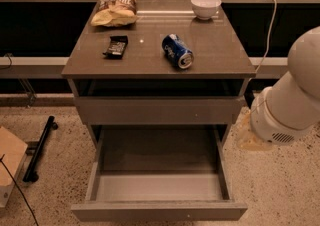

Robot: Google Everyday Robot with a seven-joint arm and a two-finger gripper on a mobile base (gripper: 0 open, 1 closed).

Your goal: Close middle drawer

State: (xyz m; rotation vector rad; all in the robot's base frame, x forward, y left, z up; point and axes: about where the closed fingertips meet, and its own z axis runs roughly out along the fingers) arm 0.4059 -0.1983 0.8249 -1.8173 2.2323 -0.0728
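The middle drawer [160, 210] stands pulled far out at the bottom of the grey-brown cabinet. Its low plain front panel is nearest to me and its flat grey inside [159, 152] holds nothing. Above it a taller drawer front [160, 110] sits shut under the cabinet top. My arm's big white joint [292, 100] hangs to the right of the cabinet. The gripper [248, 137] shows only as a pale part under that joint, beside the drawer's right side wall, about level with the drawer's back.
On the cabinet top [220, 55] lie a chip bag [115, 11], a black packet [116, 46], a blue can [178, 51] on its side and a white bowl [205, 6]. A cardboard box [10, 160] and a black rod [40, 147] lie on the floor at left.
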